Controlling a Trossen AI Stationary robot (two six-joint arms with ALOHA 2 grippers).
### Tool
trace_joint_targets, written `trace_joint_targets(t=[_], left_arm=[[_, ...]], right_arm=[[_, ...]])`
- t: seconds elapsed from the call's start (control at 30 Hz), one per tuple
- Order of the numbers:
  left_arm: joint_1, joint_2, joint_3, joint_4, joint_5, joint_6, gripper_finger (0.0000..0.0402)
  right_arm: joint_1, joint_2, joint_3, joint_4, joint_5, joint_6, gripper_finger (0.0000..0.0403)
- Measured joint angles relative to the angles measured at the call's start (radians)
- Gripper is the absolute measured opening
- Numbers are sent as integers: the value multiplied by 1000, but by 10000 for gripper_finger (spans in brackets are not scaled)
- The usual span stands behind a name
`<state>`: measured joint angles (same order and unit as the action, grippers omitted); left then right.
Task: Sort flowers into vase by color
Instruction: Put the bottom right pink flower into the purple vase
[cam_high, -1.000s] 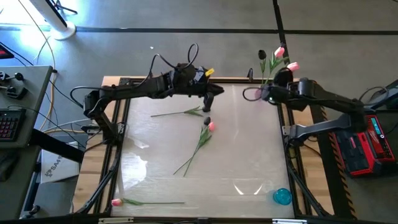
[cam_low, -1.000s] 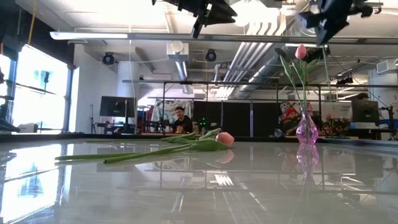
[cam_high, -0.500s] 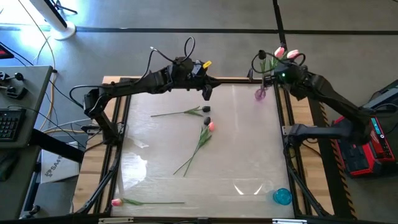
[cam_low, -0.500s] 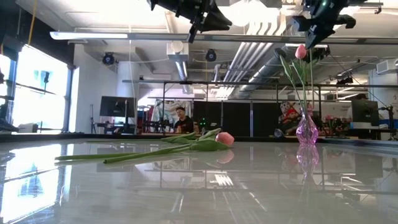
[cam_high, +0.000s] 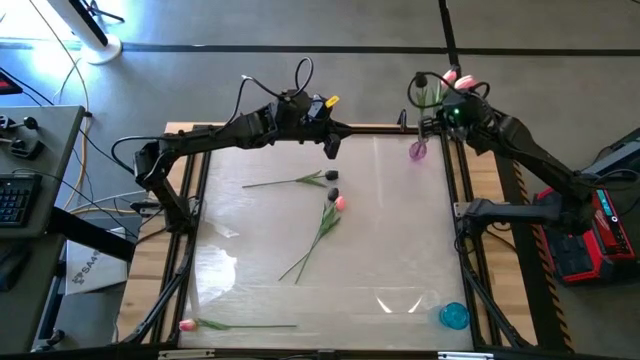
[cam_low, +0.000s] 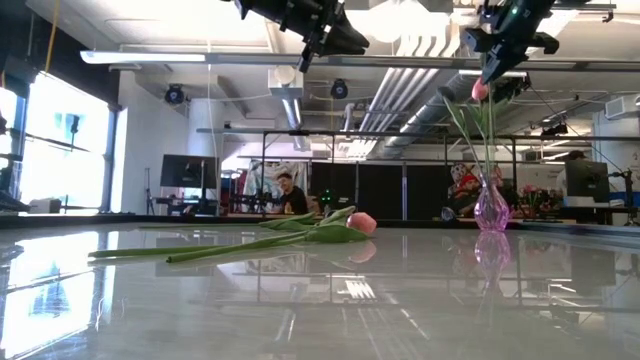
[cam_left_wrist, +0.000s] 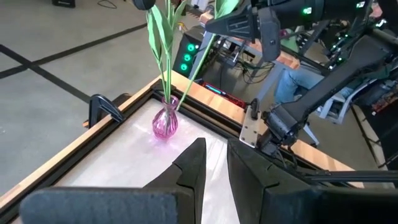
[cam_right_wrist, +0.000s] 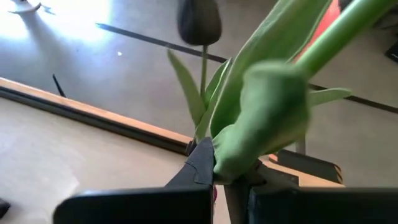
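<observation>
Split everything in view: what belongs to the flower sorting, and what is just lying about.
Job:
- pink vase
- dark tulip in it
- pink tulip gripped by right end effector
- dark-headed tulip on table
- mid-table pink tulip
- near-edge pink tulip

Lying about:
- blue round object, purpose unclear
- keyboard
- red case

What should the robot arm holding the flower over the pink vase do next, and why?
Probably lower it a little. The right gripper is shut on a tulip's stem above the pink vase, so easing down should seat the stem before letting go.
</observation>
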<state>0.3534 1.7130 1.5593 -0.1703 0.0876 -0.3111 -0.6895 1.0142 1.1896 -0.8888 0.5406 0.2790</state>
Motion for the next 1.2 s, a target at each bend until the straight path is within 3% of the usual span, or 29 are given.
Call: trace_joint_targets(t=[0.43,0.83,1.2], left_arm=[[2,0,0,-18,-7,1,53],[2,0,0,-20,-13,-1,53],[2,0,0,-25,-13,-1,53]], right_arm=[[0,-2,74,-120,-54,1,0],[0,9,118,-70,-15,-69,0],[0,99,117,-71,2,-69,1]])
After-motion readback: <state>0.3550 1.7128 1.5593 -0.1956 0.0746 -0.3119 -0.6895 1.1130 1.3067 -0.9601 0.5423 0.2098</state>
